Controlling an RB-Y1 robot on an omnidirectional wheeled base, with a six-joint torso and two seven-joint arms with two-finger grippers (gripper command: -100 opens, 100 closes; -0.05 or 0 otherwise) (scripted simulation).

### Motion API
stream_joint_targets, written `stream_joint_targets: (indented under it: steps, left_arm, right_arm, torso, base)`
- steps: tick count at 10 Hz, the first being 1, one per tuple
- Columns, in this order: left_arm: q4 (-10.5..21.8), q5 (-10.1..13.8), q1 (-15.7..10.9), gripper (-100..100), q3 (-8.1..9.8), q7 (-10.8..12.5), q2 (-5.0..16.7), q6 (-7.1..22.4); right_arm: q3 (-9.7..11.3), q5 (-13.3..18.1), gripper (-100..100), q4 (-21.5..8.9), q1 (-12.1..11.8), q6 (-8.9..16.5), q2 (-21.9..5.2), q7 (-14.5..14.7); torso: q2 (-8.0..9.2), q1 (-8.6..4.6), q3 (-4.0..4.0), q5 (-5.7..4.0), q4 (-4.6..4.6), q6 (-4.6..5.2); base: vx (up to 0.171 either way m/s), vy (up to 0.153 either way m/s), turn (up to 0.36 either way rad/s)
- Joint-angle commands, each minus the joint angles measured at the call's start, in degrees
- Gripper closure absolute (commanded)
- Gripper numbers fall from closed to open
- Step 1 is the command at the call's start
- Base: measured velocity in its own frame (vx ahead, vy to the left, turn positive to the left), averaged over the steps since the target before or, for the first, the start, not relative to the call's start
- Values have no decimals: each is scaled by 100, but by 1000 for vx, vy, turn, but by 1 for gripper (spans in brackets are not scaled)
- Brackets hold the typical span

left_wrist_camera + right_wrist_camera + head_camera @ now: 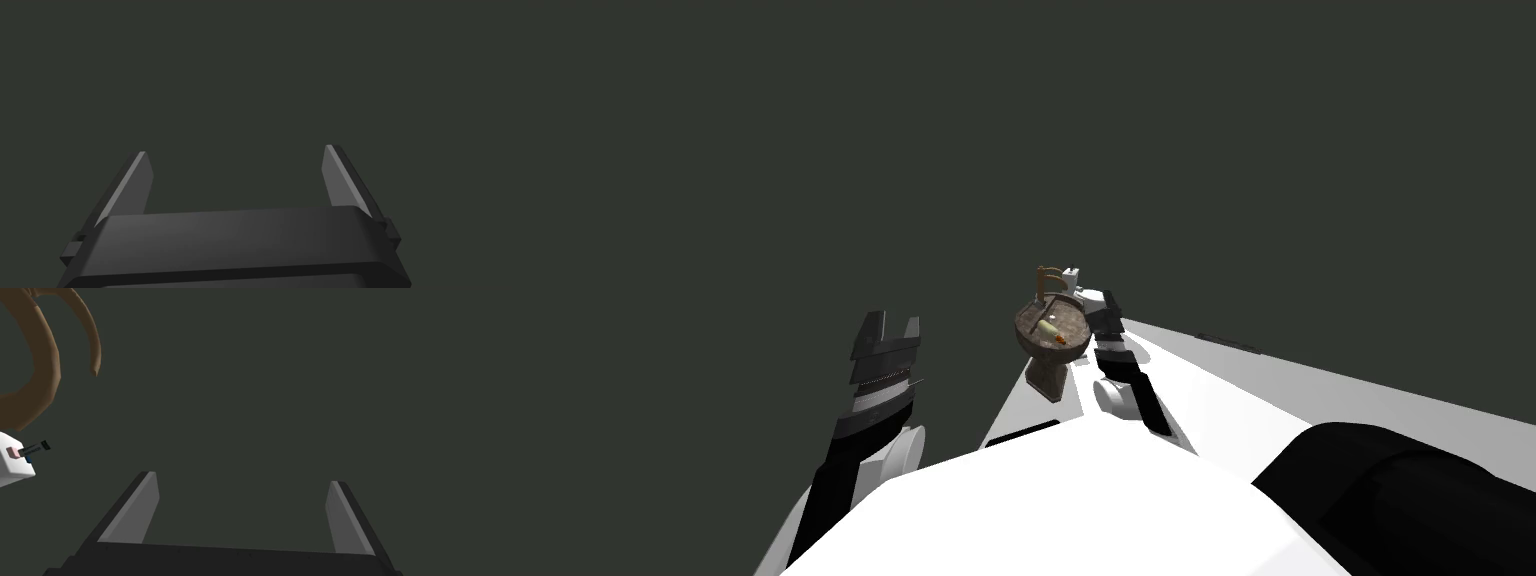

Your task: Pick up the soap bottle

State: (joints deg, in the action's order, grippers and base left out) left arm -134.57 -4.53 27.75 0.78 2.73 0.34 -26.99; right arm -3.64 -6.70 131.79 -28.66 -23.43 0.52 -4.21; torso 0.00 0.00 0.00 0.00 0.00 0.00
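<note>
Jaws both wide, empty; soap bottle [1051, 330] flat in basin [1032, 348]; R jaws near its rim

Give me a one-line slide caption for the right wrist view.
Open right gripper before a flat dark grey surface, brown curved faucet and white object off to one side.

Cream soap bottle [1053, 331], orange-tipped, lying in basin [1023, 325]

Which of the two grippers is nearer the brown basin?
The right gripper: it is open and right beside the basin, close to the brown faucet. The left gripper, also open, hangs well off to the basin's other side.
</note>
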Motion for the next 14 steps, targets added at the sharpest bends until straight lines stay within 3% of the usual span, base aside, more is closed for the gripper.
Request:
stream_joint_targets:
  steps: [1,7,10,14]
  left_arm:
    - [0,0,0,0,0,0,0,0]
    - [0,0,-1,0,0,0,0,0]
    - [0,0,-1,0,0,0,0,0]
    - [0,0,-1,0,0,0,0,0]
  right_arm:
    - [29,94,-100,-24,26,22,-198,43]
    - [332,995,-100,-286,293,260,-846,512]
    - [407,1344,-100,-352,359,320,-905,631]
    - [659,2082,-100,-577,581,528,-1008,1040]
  torso:
    - [0,0,0,0,0,0]
    - [25,-2,15,-1,6,-1]
    - [23,-4,13,-1,5,0]
    - [29,1,17,0,7,1]
  base:
    - [-14,-3,21]
    - [-62,-4,50]
    - [-54,-8,29]
    - [-74,3,52]
